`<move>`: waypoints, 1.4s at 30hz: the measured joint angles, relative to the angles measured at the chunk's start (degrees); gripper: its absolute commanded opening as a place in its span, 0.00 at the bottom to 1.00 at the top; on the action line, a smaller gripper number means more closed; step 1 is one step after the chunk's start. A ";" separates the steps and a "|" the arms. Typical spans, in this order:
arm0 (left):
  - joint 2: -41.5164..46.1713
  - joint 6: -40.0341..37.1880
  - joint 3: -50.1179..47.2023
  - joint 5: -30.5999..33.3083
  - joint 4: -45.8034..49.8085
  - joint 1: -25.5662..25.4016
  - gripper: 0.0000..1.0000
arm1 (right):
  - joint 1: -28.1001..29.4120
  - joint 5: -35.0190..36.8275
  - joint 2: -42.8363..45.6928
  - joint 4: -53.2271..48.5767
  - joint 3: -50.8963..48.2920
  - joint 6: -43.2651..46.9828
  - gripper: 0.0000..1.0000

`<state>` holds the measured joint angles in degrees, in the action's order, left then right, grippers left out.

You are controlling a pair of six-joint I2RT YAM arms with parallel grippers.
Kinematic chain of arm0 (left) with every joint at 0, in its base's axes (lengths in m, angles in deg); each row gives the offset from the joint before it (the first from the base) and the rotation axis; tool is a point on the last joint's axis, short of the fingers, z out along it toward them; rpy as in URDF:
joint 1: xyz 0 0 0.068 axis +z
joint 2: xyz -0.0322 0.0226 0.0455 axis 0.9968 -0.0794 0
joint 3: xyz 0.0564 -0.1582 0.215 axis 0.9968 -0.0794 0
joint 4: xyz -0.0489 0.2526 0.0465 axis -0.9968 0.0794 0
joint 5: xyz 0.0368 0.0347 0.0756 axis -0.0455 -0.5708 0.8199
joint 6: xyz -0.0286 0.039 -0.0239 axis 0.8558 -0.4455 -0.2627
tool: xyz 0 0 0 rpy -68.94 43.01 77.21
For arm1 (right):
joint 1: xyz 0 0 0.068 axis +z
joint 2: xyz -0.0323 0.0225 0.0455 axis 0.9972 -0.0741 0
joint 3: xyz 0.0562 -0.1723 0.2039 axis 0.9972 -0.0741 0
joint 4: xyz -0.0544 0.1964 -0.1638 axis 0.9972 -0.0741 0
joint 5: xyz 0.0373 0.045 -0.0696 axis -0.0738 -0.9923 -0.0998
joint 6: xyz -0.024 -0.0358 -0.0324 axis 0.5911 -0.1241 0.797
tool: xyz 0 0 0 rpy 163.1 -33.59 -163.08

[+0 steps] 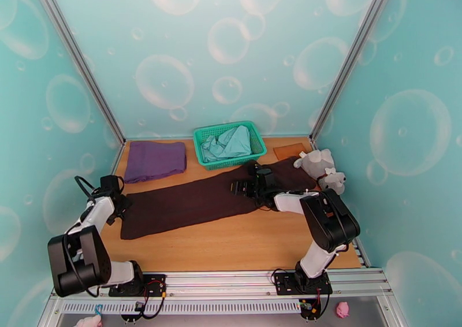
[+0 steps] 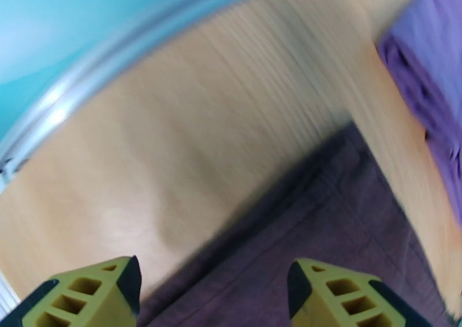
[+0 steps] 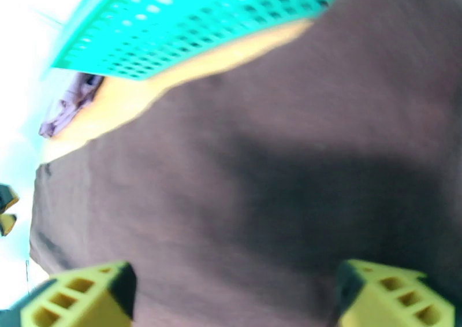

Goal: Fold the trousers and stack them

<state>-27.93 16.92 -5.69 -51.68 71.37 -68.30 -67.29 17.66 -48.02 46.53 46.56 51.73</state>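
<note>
Directly beneath the right gripper (image 3: 234,279) lie the trousers (image 1: 196,204), their dark brown cloth spreading under and past both fingers. Its jaws stand wide apart and hold nothing. Just beyond this gripper, a sliver of table (image 2: 173,120) separates the cloth from the green mesh basket (image 3: 190,28). Under the left gripper (image 2: 213,279), likewise spread and empty, sits the trousers' left end, its hem edge against bare wood. The trousers form one long, narrow, flat strip of matte fabric, slanting from the left gripper past the right one.
</note>
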 measured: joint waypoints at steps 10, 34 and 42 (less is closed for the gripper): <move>-4.17 -3.54 -0.81 -2.62 -1.64 -1.03 0.63 | -0.33 -3.13 1.66 2.38 -2.78 -0.44 0.99; 3.98 -4.72 21.40 18.71 16.57 -1.73 0.00 | -4.52 -9.51 18.12 18.08 -14.34 -5.20 0.99; 3.02 -4.83 20.04 32.37 21.84 5.16 0.00 | -2.80 -5.38 5.84 7.72 -6.60 -5.27 0.99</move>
<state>-24.92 12.09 14.35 -19.31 93.20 -63.14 -70.09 12.28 -42.18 54.25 39.96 46.46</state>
